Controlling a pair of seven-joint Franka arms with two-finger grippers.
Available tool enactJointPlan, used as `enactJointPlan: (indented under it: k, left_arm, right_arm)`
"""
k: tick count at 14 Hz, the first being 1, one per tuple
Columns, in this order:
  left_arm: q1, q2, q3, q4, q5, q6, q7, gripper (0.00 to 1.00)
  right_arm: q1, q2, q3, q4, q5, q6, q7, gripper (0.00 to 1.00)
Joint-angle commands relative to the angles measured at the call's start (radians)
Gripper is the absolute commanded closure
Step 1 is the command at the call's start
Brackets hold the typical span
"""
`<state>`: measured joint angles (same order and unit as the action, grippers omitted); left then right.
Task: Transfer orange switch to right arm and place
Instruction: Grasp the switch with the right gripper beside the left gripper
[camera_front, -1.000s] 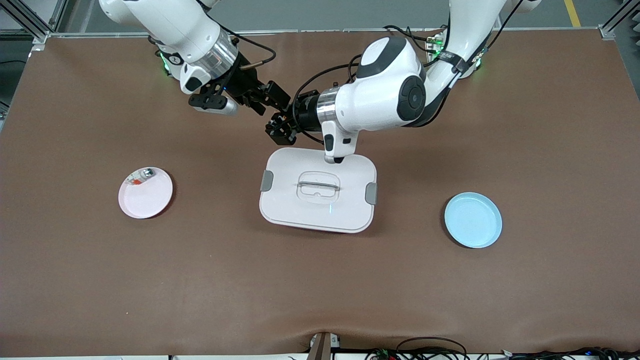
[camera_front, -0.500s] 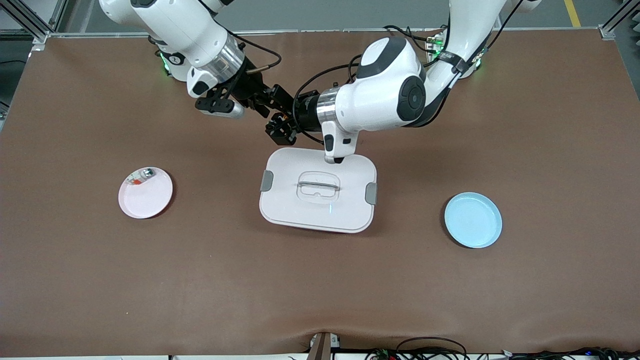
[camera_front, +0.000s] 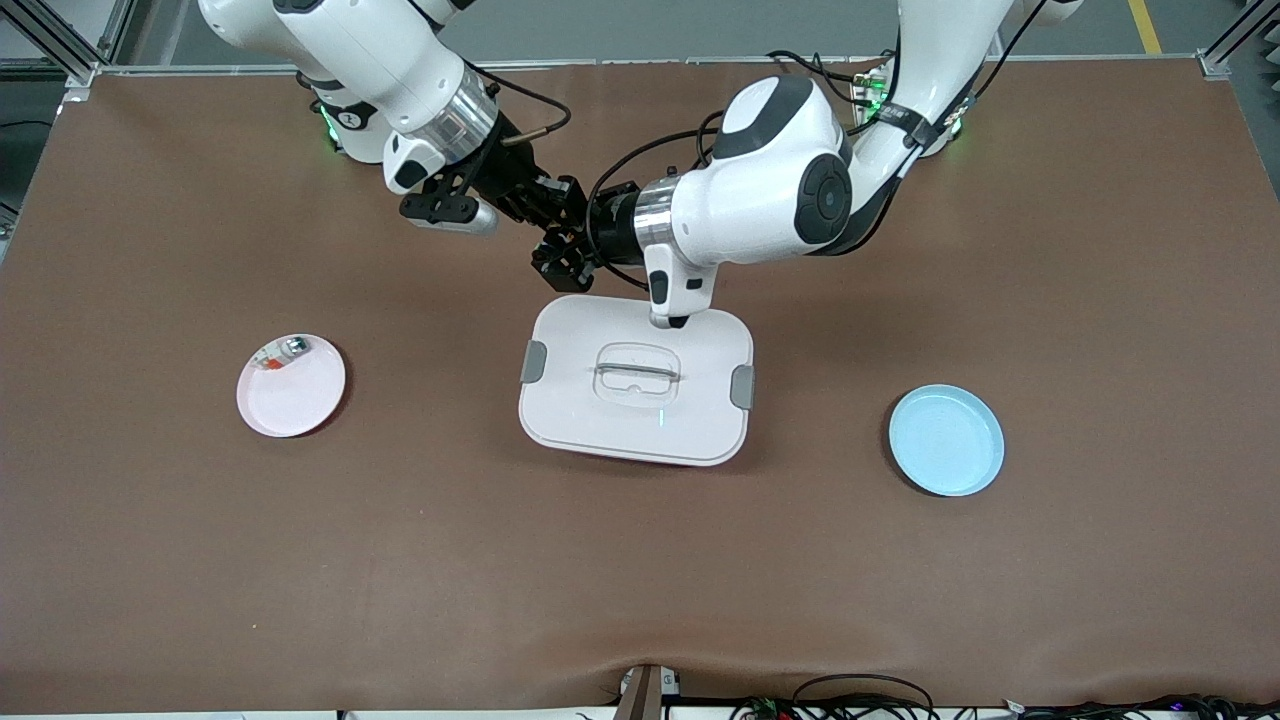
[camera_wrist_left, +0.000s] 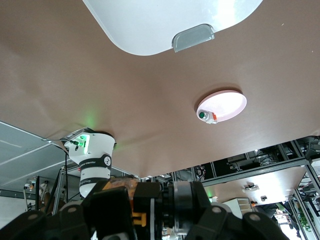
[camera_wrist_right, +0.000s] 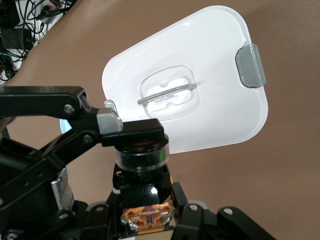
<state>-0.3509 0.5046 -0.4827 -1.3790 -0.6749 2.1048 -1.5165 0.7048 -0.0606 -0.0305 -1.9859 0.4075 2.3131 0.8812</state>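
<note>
The front view looks steeply down from high across the tabletop (camera_front: 200, 560), facing the two arm bases along its top edge, and takes in the whole brown surface with the white lidded box (camera_front: 636, 378) at its middle. The left wrist view sits close on its arm and looks past the black gripper parts at the box (camera_wrist_left: 165, 22) and the pink plate (camera_wrist_left: 225, 106), both also in the front view (camera_front: 291, 386). The right wrist view sits just as close, looking down over its own dark gripper parts at the box lid (camera_wrist_right: 200, 80), so all three views share the box.
</note>
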Motion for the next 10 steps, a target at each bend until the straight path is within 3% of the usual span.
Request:
enactJointPlan:
  k: [1,3,4,6,10]
  left_arm:
    - [-0.008,0.006,0.004,0.020,-0.009,0.006,-0.010,0.99]
    - [-0.008,0.006,0.006,0.020,-0.009,0.006,-0.005,0.88]
    - [-0.007,0.005,0.006,0.020,-0.009,0.006,-0.002,0.67]
    - [-0.007,0.002,0.007,0.020,-0.008,0.006,-0.007,0.00]
    - [0.000,-0.008,0.015,0.020,0.001,0.006,-0.013,0.00]
  right_arm:
    - [0.012,0.002,-0.008,0.006,0.011,-0.003,0.013,1.00]
    - [0.010,0.002,-0.008,0.006,0.011,-0.006,0.013,1.00]
    - [0.010,0.002,-0.008,0.006,0.011,-0.006,0.015,1.00]
    - [0.010,0.002,-0.008,0.007,0.011,-0.008,0.015,1.00]
    - [0.007,0.002,-0.008,0.024,0.011,-0.014,0.012,1.00]
